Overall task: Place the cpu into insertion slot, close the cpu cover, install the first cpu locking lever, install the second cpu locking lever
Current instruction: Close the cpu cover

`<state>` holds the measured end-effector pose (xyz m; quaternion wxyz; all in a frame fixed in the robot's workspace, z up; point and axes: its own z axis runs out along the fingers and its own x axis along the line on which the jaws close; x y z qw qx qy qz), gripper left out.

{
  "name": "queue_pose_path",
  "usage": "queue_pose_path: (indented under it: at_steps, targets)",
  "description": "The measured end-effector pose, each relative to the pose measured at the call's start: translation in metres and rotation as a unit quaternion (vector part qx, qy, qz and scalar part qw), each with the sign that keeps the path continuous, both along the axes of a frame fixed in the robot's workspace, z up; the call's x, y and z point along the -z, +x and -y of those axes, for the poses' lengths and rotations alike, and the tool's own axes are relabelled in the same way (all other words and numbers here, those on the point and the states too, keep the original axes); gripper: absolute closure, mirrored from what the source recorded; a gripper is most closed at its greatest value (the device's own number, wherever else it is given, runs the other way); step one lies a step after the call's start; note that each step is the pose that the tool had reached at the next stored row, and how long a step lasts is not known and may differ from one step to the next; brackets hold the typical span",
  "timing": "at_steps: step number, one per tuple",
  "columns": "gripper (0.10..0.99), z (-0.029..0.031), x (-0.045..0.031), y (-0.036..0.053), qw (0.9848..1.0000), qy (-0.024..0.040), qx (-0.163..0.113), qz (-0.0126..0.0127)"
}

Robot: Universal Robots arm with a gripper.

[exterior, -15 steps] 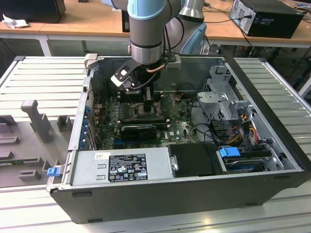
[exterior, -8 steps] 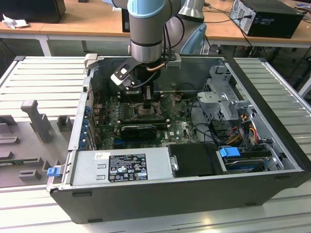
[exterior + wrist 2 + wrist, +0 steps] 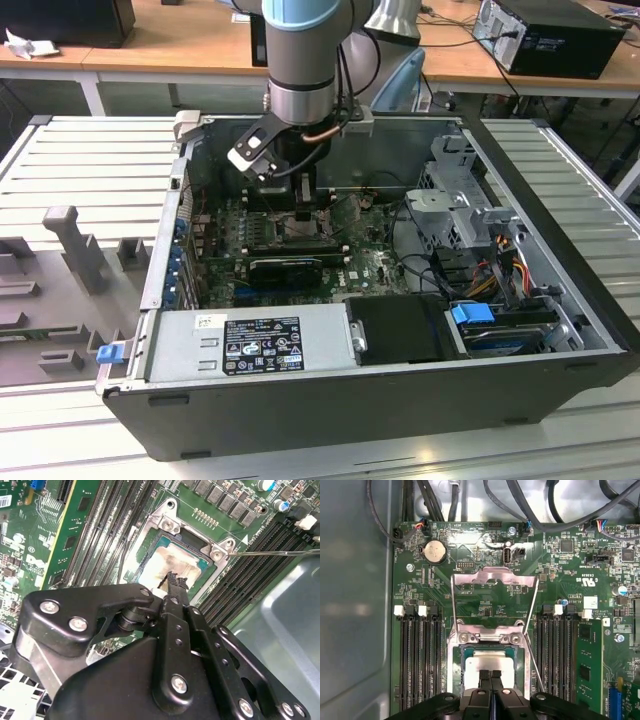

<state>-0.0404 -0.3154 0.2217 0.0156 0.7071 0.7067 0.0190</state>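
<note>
The gripper (image 3: 491, 674) hangs low inside the open computer case (image 3: 560, 250), its two black fingers (image 3: 172, 580) pressed flat together with nothing caught between them. Straight under the closed tips lies the cpu (image 3: 479, 661), pale silver top upward, seated square in the insertion slot (image 3: 454, 670). Whether the tips touch the chip or stop just short of it cannot be told. In the second wrist view the cpu's lid shows smeared, brownish marks around the spot beneath the tips. Beyond the fingertips, on the far side of the socket, the cpu cover (image 3: 495, 575) is swung open, and green motherboard (image 3: 485, 605) shows through its window. A thin wire locking lever (image 3: 275, 553) runs out from a corner of the socket rim, off to one side of the jaws, across the black memory slots (image 3: 420, 655) that flank the socket on both sides. Farther past the cover sits a round coin cell (image 3: 434, 551).
</note>
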Motion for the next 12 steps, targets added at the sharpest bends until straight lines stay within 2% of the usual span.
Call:
queue_pose_path:
  at_steps: [12]
  targets:
    - [0.980, 0.0000, -0.0081, 0.0004, 1.0000, 0.0001, 0.000, 0.0000]
